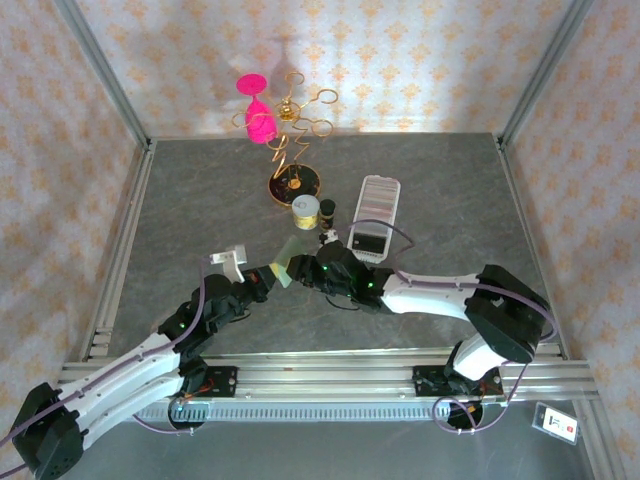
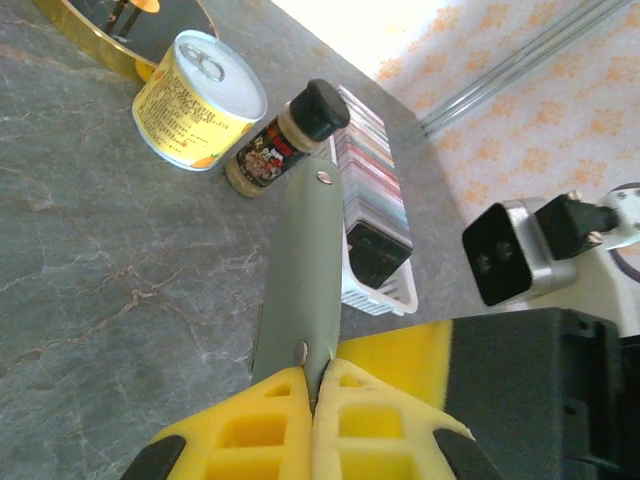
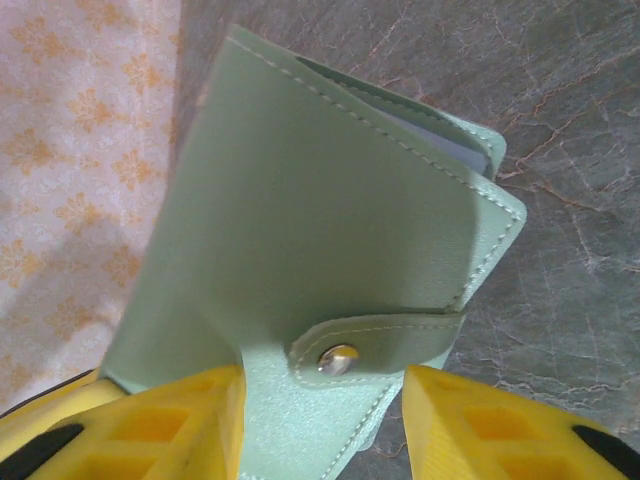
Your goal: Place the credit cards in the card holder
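On the grey counter [image 1: 200, 200] nothing of the task proper is done yet, as far as I can judge. The long white tray [image 1: 375, 215] lies right of centre, near a can [image 2: 195, 100] and a spice bottle [image 2: 285, 140], and the cards [image 2: 372, 175] are packed in it on edge; none looks lifted out. The green holder [image 3: 320, 230] is up off the counter, between the two arms and to the left of the tray's near end. It is folded, with its snap tab [image 3: 375, 340] fastened across the flap. The left pincer [image 2: 312, 385] is clamped tight on the holder's lower edge. The right pincer [image 3: 322, 400] has its jaws parted on either side of the tab end, not squeezing it. Left to do: unsnap the tab, open the holder, then fetch the cards and slide them into its pockets.
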You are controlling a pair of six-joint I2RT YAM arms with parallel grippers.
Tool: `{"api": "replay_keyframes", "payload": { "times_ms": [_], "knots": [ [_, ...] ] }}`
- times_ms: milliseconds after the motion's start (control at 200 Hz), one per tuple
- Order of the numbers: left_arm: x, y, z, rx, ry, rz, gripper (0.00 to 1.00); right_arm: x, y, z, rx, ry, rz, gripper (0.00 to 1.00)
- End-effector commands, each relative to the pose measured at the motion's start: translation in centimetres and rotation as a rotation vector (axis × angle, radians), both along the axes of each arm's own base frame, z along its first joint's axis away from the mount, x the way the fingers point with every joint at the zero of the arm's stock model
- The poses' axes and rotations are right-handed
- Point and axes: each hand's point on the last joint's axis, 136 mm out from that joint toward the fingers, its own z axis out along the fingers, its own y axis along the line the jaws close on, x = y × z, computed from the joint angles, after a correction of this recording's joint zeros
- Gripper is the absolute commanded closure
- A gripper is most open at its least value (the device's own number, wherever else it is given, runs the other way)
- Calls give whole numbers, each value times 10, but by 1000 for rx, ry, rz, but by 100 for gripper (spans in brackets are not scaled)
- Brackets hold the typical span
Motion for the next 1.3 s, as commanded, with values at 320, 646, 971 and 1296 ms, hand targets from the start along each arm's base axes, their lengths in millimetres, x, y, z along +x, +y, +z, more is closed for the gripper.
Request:
{"api": "replay_keyframes", "payload": {
  "times_ms": [320, 646, 971, 1296],
  "knots": [
    [-2, -7, 15, -52, -36, -29, 100, 16, -4, -11, -58, 8, -102, 62],
    [-1, -11, 15, -47, -28, -42, 100, 22, -8, -24, -126, 7, -134, 81],
    [-1, -15, 15, -45, -18, -60, 100, 27, -8, -28, -154, 0, -145, 100],
    [3, -2, 0, -19, 21, 19, 100, 17, -47, -34, -140, -24, -229, 100]
  ]
}}
